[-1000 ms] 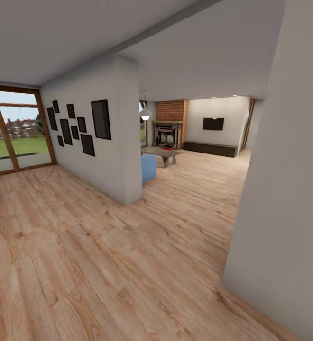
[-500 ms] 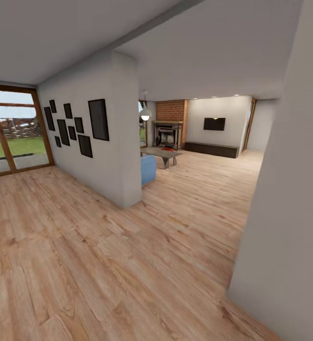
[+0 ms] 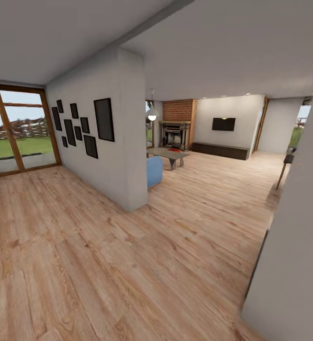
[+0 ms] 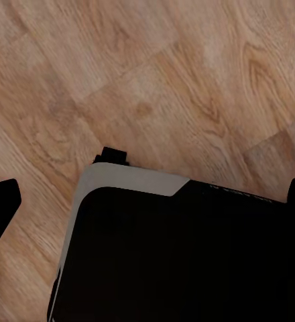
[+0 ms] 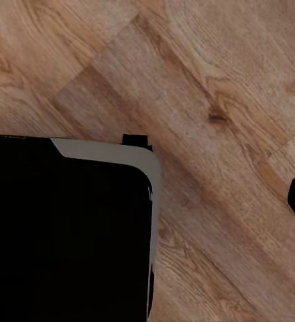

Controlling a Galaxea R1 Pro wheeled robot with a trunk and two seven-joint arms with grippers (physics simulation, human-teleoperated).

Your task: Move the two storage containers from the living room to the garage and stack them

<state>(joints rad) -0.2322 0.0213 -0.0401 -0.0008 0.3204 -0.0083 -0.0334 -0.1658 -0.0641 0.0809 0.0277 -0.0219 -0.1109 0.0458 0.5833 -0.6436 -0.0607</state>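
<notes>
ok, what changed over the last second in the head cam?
Only the camera moved: the view swung right and eased forward. The near right wall now covers less, opening a doorway with greenery beyond it. Picture wall, fireplace, coffee table and blue sofa are unmoved in the room. Nothing grasped or released.

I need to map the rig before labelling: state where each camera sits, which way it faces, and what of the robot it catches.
Head view: on the robot's head, facing forward along the wood plank floor toward the fireplace and coffee table.
Left wrist view: on the left arm, facing down at the floor and the robot's black base.
Right wrist view: on the right arm, facing down at floor and base.
All views share the plank floor; both wrist views share the base.
</notes>
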